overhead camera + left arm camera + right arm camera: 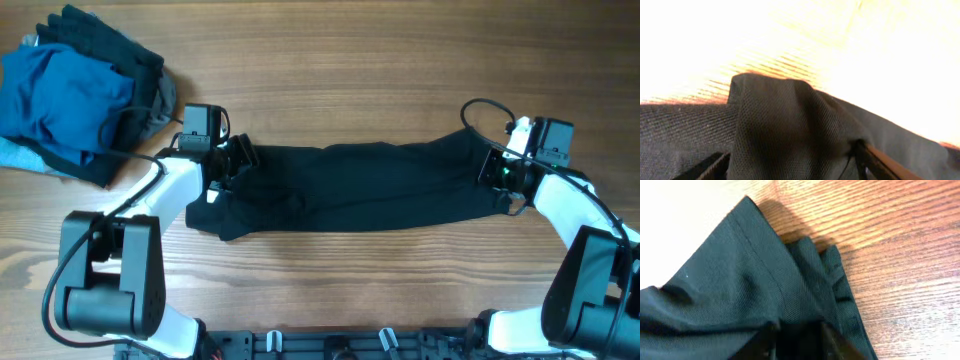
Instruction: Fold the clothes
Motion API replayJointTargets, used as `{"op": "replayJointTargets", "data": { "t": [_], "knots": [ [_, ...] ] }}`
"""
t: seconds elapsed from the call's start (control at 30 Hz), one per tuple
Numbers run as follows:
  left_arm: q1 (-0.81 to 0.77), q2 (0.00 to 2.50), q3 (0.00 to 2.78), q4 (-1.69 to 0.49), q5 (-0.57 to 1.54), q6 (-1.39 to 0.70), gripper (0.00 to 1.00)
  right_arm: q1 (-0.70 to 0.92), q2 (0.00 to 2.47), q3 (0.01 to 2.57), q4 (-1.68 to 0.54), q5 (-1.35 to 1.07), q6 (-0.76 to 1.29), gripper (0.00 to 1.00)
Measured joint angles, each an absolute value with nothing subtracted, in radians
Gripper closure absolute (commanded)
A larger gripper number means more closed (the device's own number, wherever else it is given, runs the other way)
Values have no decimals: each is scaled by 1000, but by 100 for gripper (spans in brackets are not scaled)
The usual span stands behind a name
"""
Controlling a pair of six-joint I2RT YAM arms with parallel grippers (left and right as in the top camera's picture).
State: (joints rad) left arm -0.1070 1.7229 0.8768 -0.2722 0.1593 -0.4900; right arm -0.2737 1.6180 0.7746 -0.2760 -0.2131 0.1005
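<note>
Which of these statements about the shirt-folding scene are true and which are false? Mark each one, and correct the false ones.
1. The black shirt lies stretched in a long band between the two arms. True.
2. The pile of clothes sits at the table's near right corner. False: it lies at the far left.
3. A blue garment lies on top of that pile. True.
4. The right fingers hover over bare wood, clear of the shirt. False: they are at the shirt's right end with bunched fabric between them.
5. The table is covered with a white cloth. False: it is bare wood with visible grain.
</note>
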Motion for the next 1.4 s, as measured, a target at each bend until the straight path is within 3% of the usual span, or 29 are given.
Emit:
{"op": "replayJointTargets", "data": {
  "t": [0.03,0.13,0.27,0.63,0.67,0.73,0.8,0.9,0.93,1.13,1.4],
  "knots": [
    [-107,1723,877,-271,159,-496,25,-274,1618,775,-277,-213,105,36],
    [-107,1723,879,-293,162,-503,23,-274,1618,775,-297,-213,107,27],
    [-78,1713,897,-379,201,-508,21,-274,1618,775,-310,-208,83,29],
    [-17,1507,936,-593,247,-515,12,-274,1628,776,-359,-273,-238,32],
    [-17,1508,936,-615,249,-515,12,-274,1637,777,-359,-273,-245,34],
    [-17,1508,936,-649,250,-514,11,-274,1658,793,-368,-272,-260,46],
    [-17,1508,936,-667,251,-514,12,-278,1672,806,-371,-268,-266,60],
    [-17,1509,936,-670,250,-514,11,-281,1684,813,-368,-266,-281,92],
    [-17,1509,936,-670,250,-514,11,-280,1686,813,-369,-269,-281,96],
    [-17,1509,936,-675,250,-514,11,-280,1694,834,-399,-269,-209,96],
    [-17,1509,936,-686,249,-513,11,-274,1718,1205,-748,-29,-72,96]
  ]
}}
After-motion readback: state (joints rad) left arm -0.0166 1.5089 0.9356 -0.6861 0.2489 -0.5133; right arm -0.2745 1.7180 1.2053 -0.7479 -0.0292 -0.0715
